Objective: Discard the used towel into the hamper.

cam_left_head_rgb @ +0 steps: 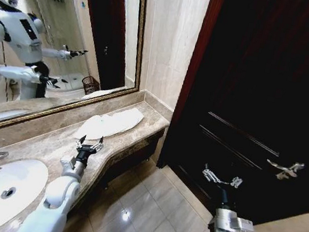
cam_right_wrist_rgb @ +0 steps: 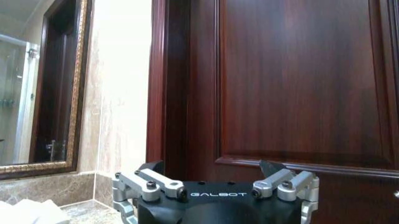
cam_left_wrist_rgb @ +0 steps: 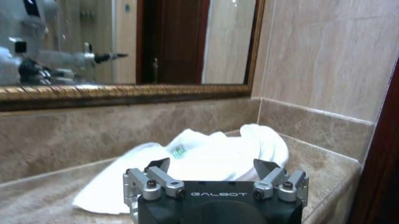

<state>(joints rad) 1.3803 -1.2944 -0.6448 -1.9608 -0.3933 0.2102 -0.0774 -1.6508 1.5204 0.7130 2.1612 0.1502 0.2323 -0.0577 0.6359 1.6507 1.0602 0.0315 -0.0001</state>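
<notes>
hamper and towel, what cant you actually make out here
- Hamper: head view, seen as a small mirror reflection; its contents are too small to tell.
- Towel: left wrist view, near edge hidden behind the left gripper.
- Right gripper: right wrist view, lower part cut by the frame edge.

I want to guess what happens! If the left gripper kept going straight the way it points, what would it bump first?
Probably the white towel. The left gripper is open over the counter and points right at it, with nothing between them. How far off the towel lies is hard to judge.
</notes>
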